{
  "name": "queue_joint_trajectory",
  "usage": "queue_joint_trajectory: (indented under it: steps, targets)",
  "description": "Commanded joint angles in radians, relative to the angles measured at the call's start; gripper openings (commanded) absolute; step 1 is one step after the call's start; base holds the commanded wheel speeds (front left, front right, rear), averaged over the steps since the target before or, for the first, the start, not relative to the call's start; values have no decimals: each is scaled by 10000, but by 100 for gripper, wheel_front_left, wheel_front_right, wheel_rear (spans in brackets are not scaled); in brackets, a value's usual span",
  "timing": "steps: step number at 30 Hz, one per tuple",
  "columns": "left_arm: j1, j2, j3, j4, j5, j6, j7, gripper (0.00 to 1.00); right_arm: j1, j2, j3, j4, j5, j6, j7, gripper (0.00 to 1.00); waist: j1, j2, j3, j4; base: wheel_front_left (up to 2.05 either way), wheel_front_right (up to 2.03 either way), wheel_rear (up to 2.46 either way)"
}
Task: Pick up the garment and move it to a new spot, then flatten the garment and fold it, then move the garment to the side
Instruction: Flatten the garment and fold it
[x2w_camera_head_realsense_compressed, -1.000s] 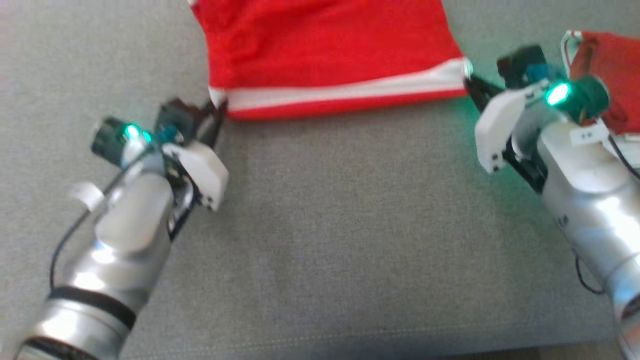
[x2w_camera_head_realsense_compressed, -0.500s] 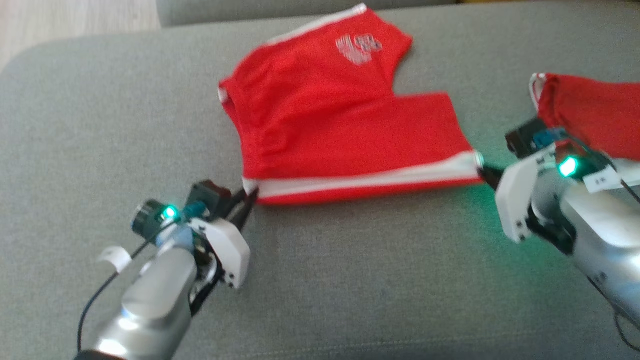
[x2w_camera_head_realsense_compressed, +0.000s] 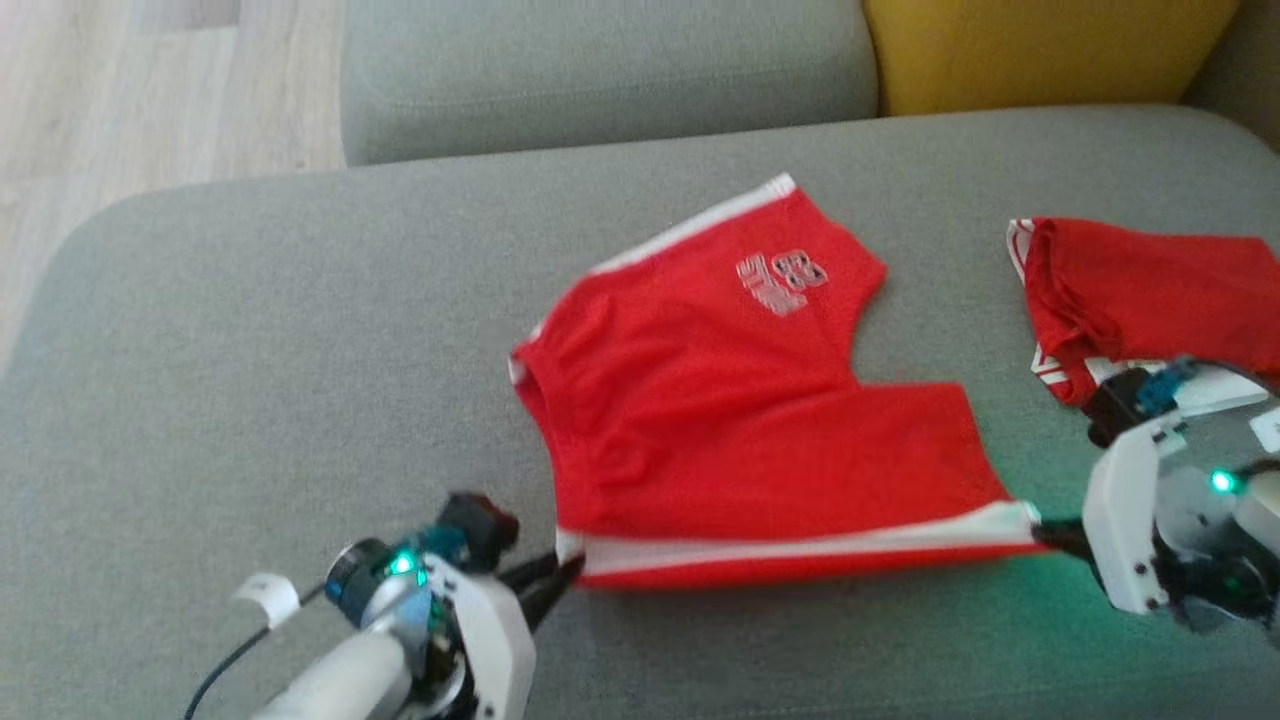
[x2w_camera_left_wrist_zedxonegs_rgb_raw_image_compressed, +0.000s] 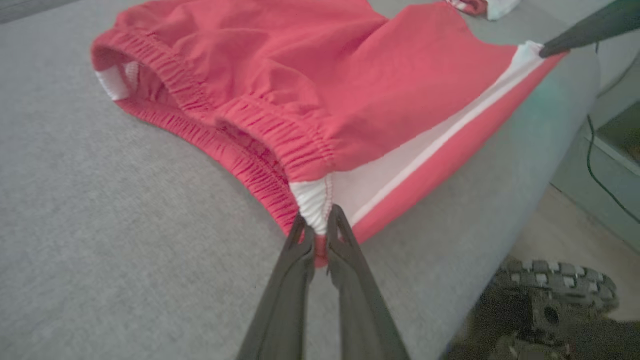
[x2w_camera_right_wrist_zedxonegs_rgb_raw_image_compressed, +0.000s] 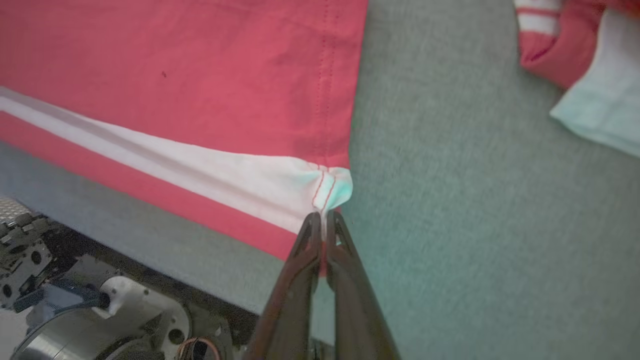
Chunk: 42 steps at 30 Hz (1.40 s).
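Grey woven fabric covers the sofa seat (x2w_camera_head_realsense_compressed: 250, 350) I am working over, a broad flat cushion with a rounded corner at my far left. Behind it stands a grey back cushion (x2w_camera_head_realsense_compressed: 600, 70) with a yellow cushion (x2w_camera_head_realsense_compressed: 1040, 45) beside it. Pale wooden floor (x2w_camera_head_realsense_compressed: 120, 90) shows past the left corner.

The red shorts (x2w_camera_head_realsense_compressed: 720, 420) lie spread across the middle of the seat, with a white side stripe along the near edge. My left gripper (x2w_camera_head_realsense_compressed: 565, 572) is pinched tight on the white patch at the waistband end of that stripe. My right gripper (x2w_camera_head_realsense_compressed: 1045, 535) is clamped on the hem corner at the other end, and the stripe runs straight between the two. A second red garment (x2w_camera_head_realsense_compressed: 1140, 290) lies bunched at the right, well apart from the shorts, with a pale cloth (x2w_camera_right_wrist_zedxonegs_rgb_raw_image_compressed: 600, 100) against it.

The head view is soft, so I cannot read the pale print on the far leg. My right arm covers the near end of the second garment, and my left forearm is cut off at the bottom edge. In the left wrist view a treaded wheel (x2w_camera_left_wrist_zedxonegs_rgb_raw_image_compressed: 555, 282) sits dim and grainy below the seat's front edge, with a dark cable (x2w_camera_left_wrist_zedxonegs_rgb_raw_image_compressed: 597, 175) hanging nearby. I cannot tell whether the near edge of the shorts touches the cushion.
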Motion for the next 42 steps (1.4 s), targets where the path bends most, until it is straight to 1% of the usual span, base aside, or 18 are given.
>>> queue_joint_trajectory:
  steps: [1,3,6,8,12,15,19,22,24,31,36,39,42]
  targets:
    - [-343,618,285,-468,133,24,142,0,130,-625,-189,-159,171,-9,163,0,1,-1,-92,24,0,0,0]
    - [-87,935,121,-1095,107,23,527,0,315,-935,-282,-491,488,-9,522,0,1,-1,-132,63,0,0,0]
    - [357,1122,207,-2022,-543,23,1089,0,534,-1345,-458,-979,858,-9,1013,0,1,-1,-170,120,0,0,0]
    - [568,1239,352,-2577,-937,69,1341,0,604,-1495,-746,-1173,1153,-9,1173,0,1,-1,-149,154,0,0,0]
    - [498,1619,518,-3298,-860,259,1473,0,371,-1565,-1290,-1429,1284,-9,1381,0,1,-1,64,245,0,0,0]
    - [272,1540,714,-3673,-993,356,1476,0,25,-1509,-1688,-1514,1238,-9,1555,0,1,-1,362,376,0,0,0]
    - [-338,1422,891,-3937,-806,451,1390,0,-668,-1340,-2317,-1416,1046,-9,1739,0,1,-1,921,602,0,0,0]
    - [-903,1238,987,-3900,-645,448,1257,0,-1320,-1176,-2777,-1245,710,-9,1856,0,1,-1,1418,832,0,0,0]
    - [-1489,1015,1063,-3741,-562,404,1124,0,-2040,-998,-3158,-1214,262,-9,1908,0,1,-1,1997,1034,0,0,0]
    - [-2900,530,1025,-2751,-303,231,699,0,-3443,-475,-3603,-729,-873,-9,2129,0,1,-1,3068,1490,0,0,0]
    - [-3834,108,863,-1887,-206,133,378,0,-4273,-308,-3342,-609,-1876,-9,2119,0,1,-1,3735,1780,0,0,0]
    - [-4272,-155,686,-1374,-166,93,205,0,-4711,-253,-3068,-503,-2450,-9,1898,0,1,-1,4047,1942,0,0,0]
    - [-4505,-313,571,-1052,-154,75,84,0,-4965,-233,-2872,-424,-2742,-9,1642,0,1,-1,4230,2046,0,0,0]
